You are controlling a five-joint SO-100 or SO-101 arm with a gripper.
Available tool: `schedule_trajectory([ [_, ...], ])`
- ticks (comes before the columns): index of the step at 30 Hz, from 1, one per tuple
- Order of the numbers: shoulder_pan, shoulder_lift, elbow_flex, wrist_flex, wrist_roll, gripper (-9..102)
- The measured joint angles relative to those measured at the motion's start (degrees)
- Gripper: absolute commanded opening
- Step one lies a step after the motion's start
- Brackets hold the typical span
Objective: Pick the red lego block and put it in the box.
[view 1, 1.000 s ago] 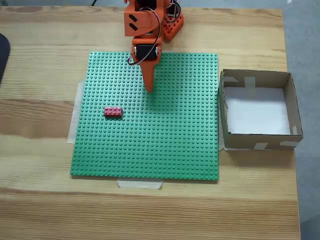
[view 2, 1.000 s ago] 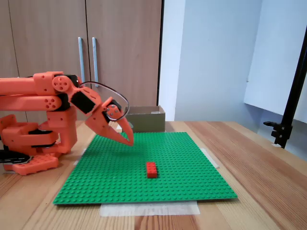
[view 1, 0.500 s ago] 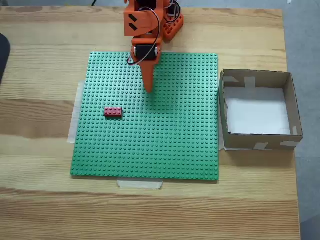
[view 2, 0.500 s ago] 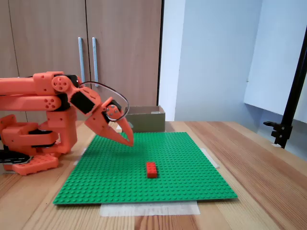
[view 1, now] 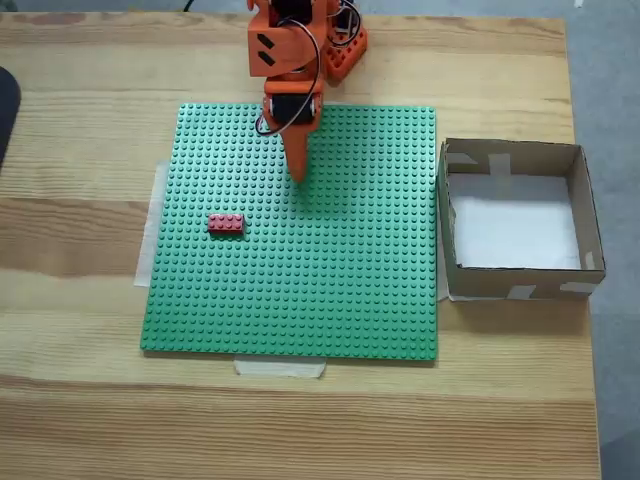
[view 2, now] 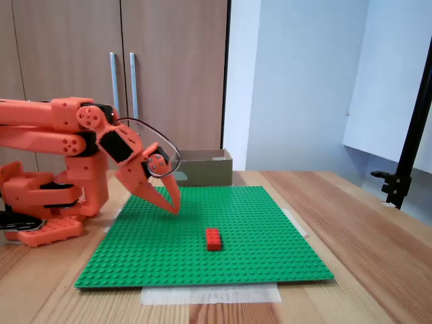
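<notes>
The red lego block (view 1: 226,223) lies flat on the left half of the green baseplate (view 1: 340,280); in the side-on fixed view the block (view 2: 213,238) sits near the plate's (view 2: 256,229) front middle. My orange gripper (view 1: 297,177) hangs over the plate's far part, tips together and empty, pointing steeply down. In the side-on view the gripper (view 2: 176,210) hovers just above the studs, behind and left of the block. The box (view 1: 515,292) stands to the right of the plate, its white floor bare. The box (view 2: 206,167) also shows behind the plate.
The arm's base (view 1: 340,52) stands at the table's far edge, and the same base (view 2: 47,202) is at the left of the side-on view. A black stand (view 2: 407,162) rises at the right. A dark object (view 1: 5,110) pokes in at the left edge. Pale tape (view 1: 279,367) holds the plate.
The gripper has tipped more steeply downward and its tip has dropped closer to the baseplate, drawing slightly back toward the base. The red block and box have not moved.
</notes>
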Motion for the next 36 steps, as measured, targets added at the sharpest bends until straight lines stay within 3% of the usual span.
schedule_trajectory([
  [17,11.43,-27.86,-34.01,11.78,-6.5,-1],
  [36,13.62,-62.49,-63.9,25.22,-13.8,0],
])
